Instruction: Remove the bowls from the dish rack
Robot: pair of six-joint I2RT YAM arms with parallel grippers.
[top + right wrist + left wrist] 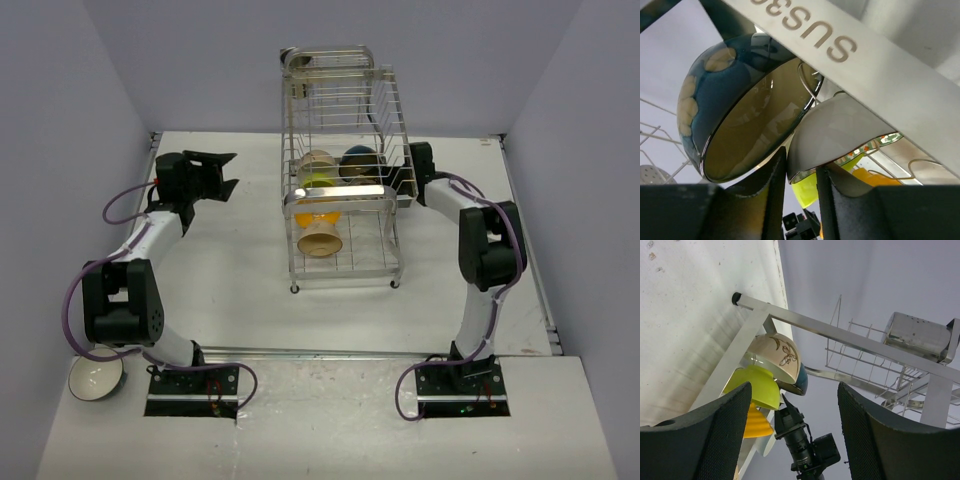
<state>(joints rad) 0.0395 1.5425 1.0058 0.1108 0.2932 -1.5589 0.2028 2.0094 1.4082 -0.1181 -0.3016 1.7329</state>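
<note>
The dish rack (340,193) stands mid-tabletop (230,290), with bowls on edge inside. At the rack's right side the right pincer (801,167) reaches in. Its fingers (772,195) sit close on either side of the rim of a pale bowl (835,130), next to a dark blue bowl (715,95); I cannot tell whether they clamp it. Left of the rack, the left pincer (230,170) hangs wide apart, empty.

Flat white table (230,260): tall two-tier chrome wire dish rack (340,193) stands on short feet at centre, toward the far edge; round white bowl (95,378) at near left corner.
</note>
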